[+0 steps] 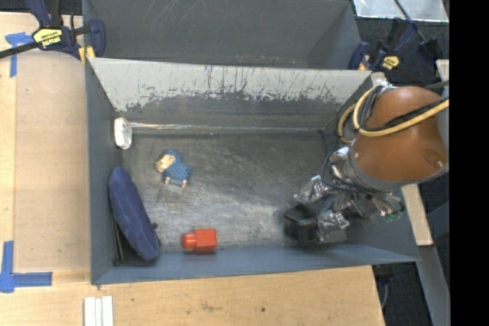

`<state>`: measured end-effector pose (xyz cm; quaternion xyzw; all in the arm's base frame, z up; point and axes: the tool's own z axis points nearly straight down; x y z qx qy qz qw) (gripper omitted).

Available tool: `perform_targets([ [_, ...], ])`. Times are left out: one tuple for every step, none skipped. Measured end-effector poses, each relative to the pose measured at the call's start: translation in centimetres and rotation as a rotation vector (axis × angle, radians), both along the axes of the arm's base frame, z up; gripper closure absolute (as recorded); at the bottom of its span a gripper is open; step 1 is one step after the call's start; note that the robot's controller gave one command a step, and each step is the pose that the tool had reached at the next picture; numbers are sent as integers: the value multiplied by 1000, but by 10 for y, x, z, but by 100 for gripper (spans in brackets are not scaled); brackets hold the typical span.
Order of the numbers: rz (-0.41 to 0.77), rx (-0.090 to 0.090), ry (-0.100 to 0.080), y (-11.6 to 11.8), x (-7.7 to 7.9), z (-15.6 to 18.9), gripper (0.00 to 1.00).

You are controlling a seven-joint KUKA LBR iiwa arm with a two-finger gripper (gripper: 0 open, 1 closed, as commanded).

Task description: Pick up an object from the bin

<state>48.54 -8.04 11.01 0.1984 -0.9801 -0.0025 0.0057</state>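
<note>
Pick looks barely begun; the gripper sits low at the bin's four o'clock, beside a black lump; its grip cannot be told; red block at seven lies apart.

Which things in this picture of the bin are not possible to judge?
- Camera view: the floor under the gripper, in the bin's near right corner, is hidden by the arm's orange cover and dark parts; whether anything lies there cannot be told.
- Camera view: the white thing in the far left corner is too small to name.
- Camera view: the dark blue oblong thing covers the floor along the left wall.
</note>
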Motion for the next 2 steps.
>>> perform_targets([
  [286,0,-14,16,-3,47,100],
  [260,-1,-18,19,3,110,100],
])
